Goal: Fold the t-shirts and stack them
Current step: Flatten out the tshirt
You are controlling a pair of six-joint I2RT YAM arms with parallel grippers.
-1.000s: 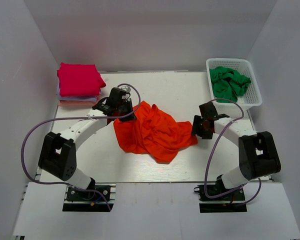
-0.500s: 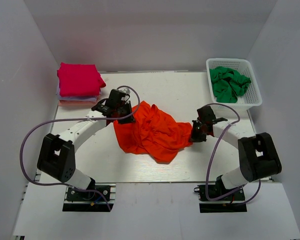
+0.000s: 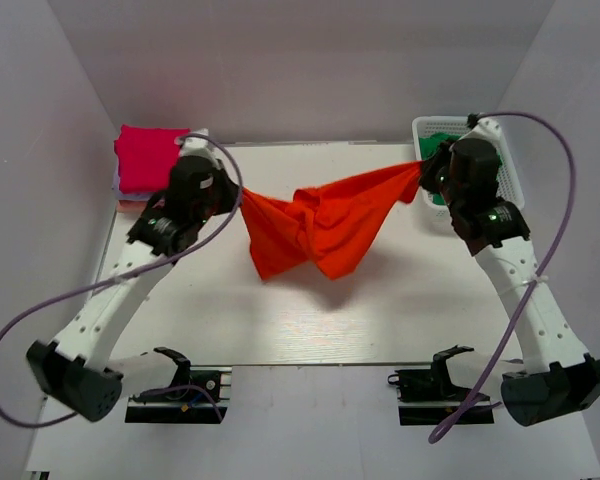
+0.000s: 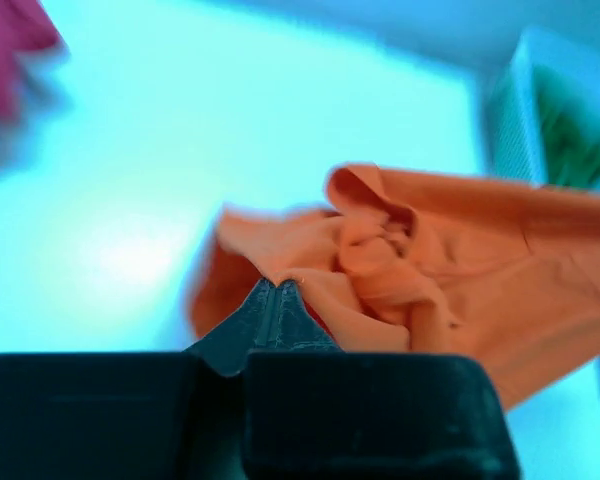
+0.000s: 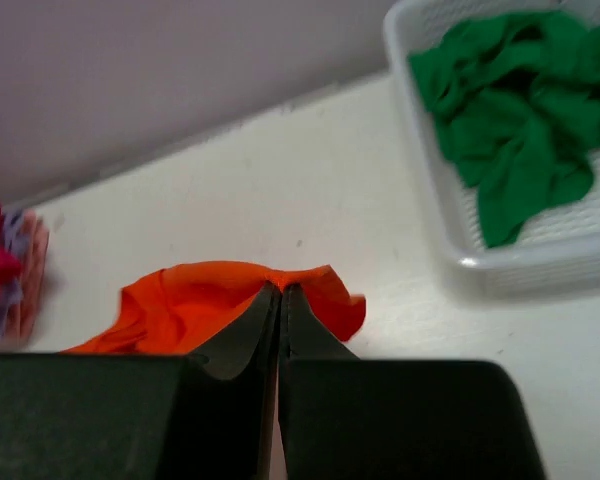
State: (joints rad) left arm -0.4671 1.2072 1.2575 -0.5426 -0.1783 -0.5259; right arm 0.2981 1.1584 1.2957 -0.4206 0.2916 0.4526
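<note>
We see the orange shirt (image 3: 315,225) strung between our two arms, over the middle of the table (image 3: 310,320). The left gripper (image 3: 237,196) pinches one end of it. In the left wrist view the jaws are pressed together with a bunched fold of orange cloth caught at their tips. The right gripper (image 3: 423,172) pinches the other end, and in the right wrist view its jaws are also tight together on a thin edge of the cloth.

Between the grips the shirt sags in twisted folds, wider and lower toward the left, with its shadow on the table beneath. We cannot tell whether its lowest fold touches the board.

At the back left corner sits the stack (image 3: 145,160), magenta on top with paler layers under it, just behind our left arm. At the back right the basket (image 5: 520,268) holds the crumpled green shirt (image 5: 510,110), and our right arm hangs just in front of it.
</note>
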